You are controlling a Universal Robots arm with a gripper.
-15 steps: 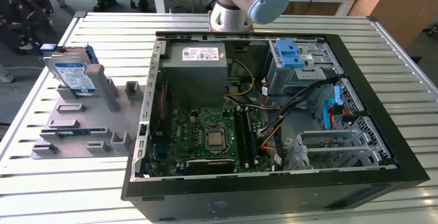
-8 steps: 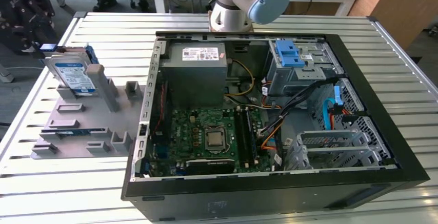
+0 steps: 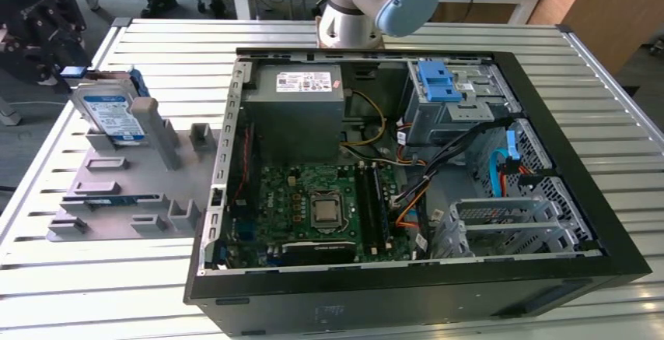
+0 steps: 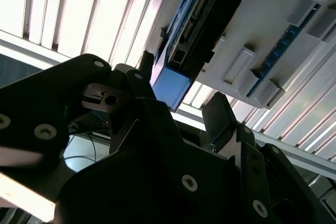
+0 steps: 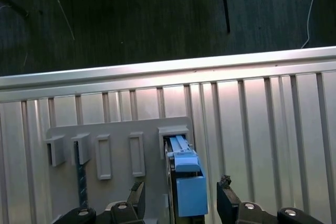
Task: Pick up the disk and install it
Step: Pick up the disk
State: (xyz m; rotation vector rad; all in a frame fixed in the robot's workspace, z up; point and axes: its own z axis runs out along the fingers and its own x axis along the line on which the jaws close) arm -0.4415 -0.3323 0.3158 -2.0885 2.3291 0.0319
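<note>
Just beside the grey holder (image 5: 121,129), the gripper (image 5: 181,183) held its jaws wide, flanking the disk (image 5: 184,161) slotted in it.

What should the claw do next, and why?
Probably shut on the disk. The open claw has a finger on each side of its blue end, not touching yet, while the disk stands upright in the grey holder.

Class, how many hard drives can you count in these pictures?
1. The disk stands on edge in the grey rack at the exterior view's left, outside the computer case; drives inside the case may be hidden.
</note>
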